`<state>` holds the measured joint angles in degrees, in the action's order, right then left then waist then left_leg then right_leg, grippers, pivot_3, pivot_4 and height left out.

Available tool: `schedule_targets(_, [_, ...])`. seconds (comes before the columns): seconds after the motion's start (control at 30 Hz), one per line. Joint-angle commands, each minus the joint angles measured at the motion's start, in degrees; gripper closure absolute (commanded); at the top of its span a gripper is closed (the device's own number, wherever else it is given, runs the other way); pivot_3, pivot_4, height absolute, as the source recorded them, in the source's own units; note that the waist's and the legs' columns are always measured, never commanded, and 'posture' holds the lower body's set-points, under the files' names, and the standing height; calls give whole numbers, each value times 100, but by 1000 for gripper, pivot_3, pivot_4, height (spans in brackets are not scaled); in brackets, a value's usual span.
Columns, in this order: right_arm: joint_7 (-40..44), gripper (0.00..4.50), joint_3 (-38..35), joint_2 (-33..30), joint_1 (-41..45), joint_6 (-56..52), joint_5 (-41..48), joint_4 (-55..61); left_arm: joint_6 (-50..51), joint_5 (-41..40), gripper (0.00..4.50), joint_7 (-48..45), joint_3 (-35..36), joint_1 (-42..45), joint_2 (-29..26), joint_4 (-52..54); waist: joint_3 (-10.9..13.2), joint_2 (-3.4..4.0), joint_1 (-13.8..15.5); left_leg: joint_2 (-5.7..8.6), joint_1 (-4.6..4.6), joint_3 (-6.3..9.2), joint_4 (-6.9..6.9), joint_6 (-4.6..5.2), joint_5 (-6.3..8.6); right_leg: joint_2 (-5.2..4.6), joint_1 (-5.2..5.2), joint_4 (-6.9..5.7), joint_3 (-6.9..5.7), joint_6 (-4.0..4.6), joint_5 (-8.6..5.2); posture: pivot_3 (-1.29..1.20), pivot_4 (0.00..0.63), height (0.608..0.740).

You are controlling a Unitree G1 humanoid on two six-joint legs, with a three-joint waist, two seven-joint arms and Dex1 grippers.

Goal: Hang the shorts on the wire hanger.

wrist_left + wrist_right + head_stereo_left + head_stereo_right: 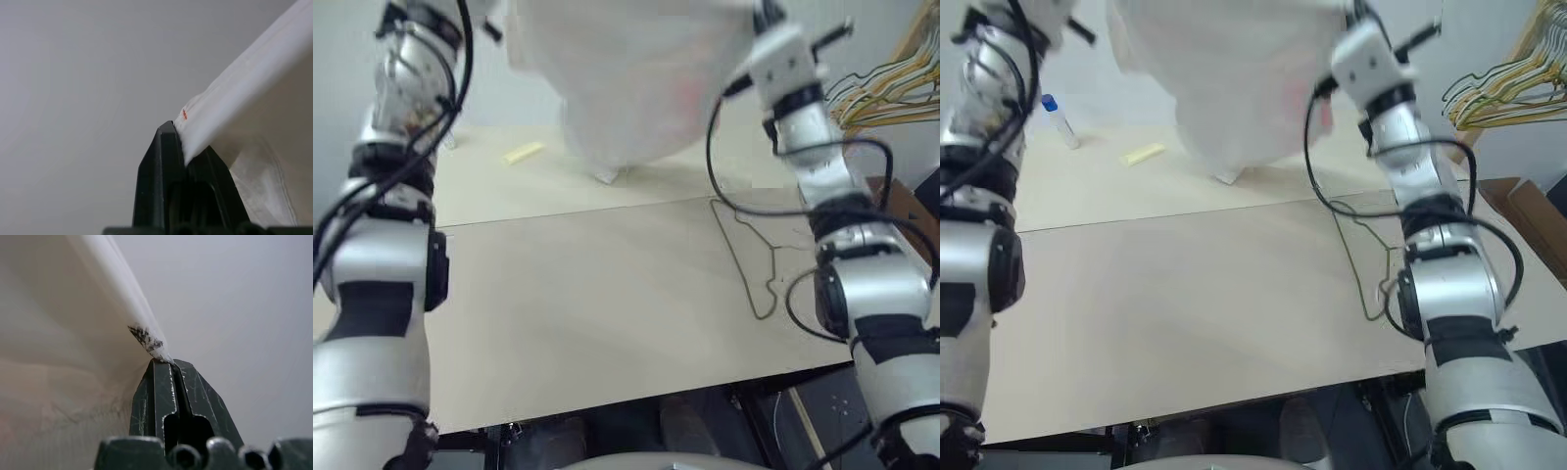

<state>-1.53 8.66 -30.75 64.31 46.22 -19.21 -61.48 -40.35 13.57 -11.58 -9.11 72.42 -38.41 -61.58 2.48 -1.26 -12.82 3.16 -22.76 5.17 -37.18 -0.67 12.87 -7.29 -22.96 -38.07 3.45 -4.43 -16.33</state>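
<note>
We stand before a wide pale beige table (587, 313) made of two boards, with a seam running across it from side to side, and a plain grey wall behind it. Past the table's right end a bunch of yellow and green hangers (891, 88) hangs against the wall, and a brown box (1533, 220) sits below them. Both our arms are raised high and reach forward, the left one up the left side of the head views and the right one up the right side, wrists bent upward. Between them the shorts (636, 78) hang spread in the air above the far half of the table, white and thin, the lowest fold near the tabletop; we cannot tell whether it touches. Our left gripper (180, 129) is clamped tight on a hemmed edge of the cloth, by a tiny red mark. Our right gripper (164, 361) is pinched closed on another edge, by a dark smudged patch. The wire hanger (754, 255) lies flat on the near board, right of centre, beside our right forearm. On the far board lie a small yellow strip (524, 153) and a small tube with a blue cap (1058, 119).
</note>
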Motion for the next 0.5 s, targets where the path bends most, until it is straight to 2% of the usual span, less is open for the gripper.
schedule_targets(0.03, [1662,4500,162,-298,-822,760,731,746,12,-1654,4479,-2405,130,-1507,-364,1966,-2,2,-105,-1,8,2,-1,0,0,-1,13,-2,-1,0,0,-140,0,740])
schedule_targets(0.1, [2506,4500,272,-376,-1311,874,1174,1141,704,-2309,4479,-3272,107,-2508,-692,3310,0,4,-268,-3,49,4,1,5,2,0,61,2,0,-2,-1,-135,0,740])
schedule_targets(0.2, [3612,4500,403,-485,-1840,881,1755,1622,1631,-2814,4479,-4091,201,-3566,-1172,4694,0,4,-470,-7,48,6,-21,8,4,0,64,-4,10,-4,-1,-129,0,740])
schedule_targets(0.27, [4185,4500,457,-537,-2105,904,2055,1857,2134,-2988,4479,-4555,264,-4067,-1509,5313,-1,4,-523,-10,62,11,-25,9,4,1,80,-11,12,-7,1,-127,0,740])
schedule_targets(0.37, [4892,4500,594,-629,-2500,902,2246,2135,2625,-3105,4479,-5317,284,-4801,-2151,5981,-3,6,-526,-10,174,13,-1,23,14,13,189,7,12,-11,-1,-129,0,740])
schedule_targets(0.43, [5083,4500,625,-662,-2676,969,2206,2235,2616,-3075,4479,-5649,333,-5141,-2407,6180,-3,8,-467,-12,267,18,27,45,30,20,292,39,11,-22,-19,-130,0,740])
schedule_targets(0.5, [5060,4500,668,-740,-2838,1141,1862,2275,2807,-3101,4479,-5967,392,-5483,-2682,6468,-3,9,-389,-14,283,18,25,46,32,21,306,45,12,-44,-34,-135,0,740])
